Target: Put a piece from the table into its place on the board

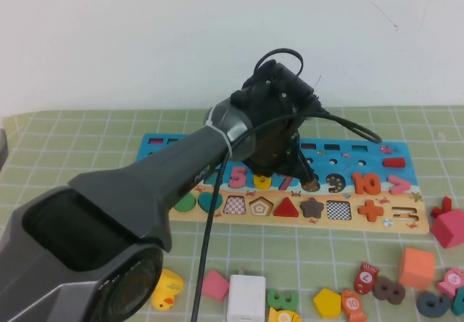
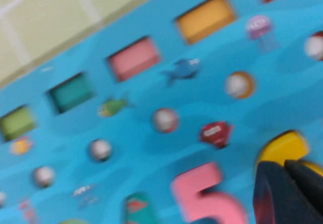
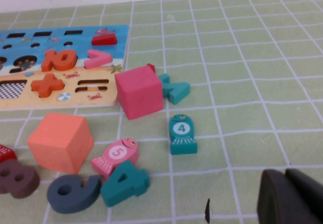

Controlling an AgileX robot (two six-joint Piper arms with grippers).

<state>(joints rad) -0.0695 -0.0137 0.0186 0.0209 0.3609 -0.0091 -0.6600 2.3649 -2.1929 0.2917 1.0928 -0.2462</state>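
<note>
Board (image 1: pixel 362 164): long blue puzzle board with a tan lower strip, lying across the middle of the table (image 1: pixel 87 141), parallel to its far edge. Its digit row shows a pink 5 (image 1: pixel 237 178), a pink 7 (image 1: pixel 287 183), a dark 9 (image 1: pixel 336 183) and an orange 10 (image 1: pixel 367 184); the strip below holds a red triangle (image 1: pixel 286 207), a brown star (image 1: pixel 312 207) and an orange plus (image 1: pixel 370 209).

Left gripper (image 1: pixel 284 164): reaches in from the near left corner and hangs low over the centre of the digit row. Its fingers (image 2: pixel 287 191) show dark in the left wrist view, close together; they grip nothing.

Yellow numeral (image 2: pixel 283 147): sits in the digit row just beside the pink 5 (image 2: pixel 207 196), directly under the left fingers. In the high view a curve of yellow (image 1: pixel 262 182) shows between the 5 and the 7, mostly hidden by the gripper; cannot tell whether it is fully seated.

Right gripper (image 3: pixel 292 199): only a dark edge of it shows in the right wrist view, above bare matting toward the right side of the table; it is fully shut on nothing.

Loose items, near right part of the table: magenta cube (image 3: pixel 139 91) just beside the board's right end, orange cube (image 3: pixel 60 142), teal fish tile marked 4 (image 3: pixel 182 134), pink fish tile marked 5 (image 3: pixel 116 156), teal numeral 4 (image 3: pixel 124 182), dark blue numeral 6 (image 3: pixel 73 192).

Loose items, near edge: yellow pentagon (image 1: pixel 328 302), white block (image 1: pixel 246 296), yellow duck (image 1: pixel 167 291).
</note>
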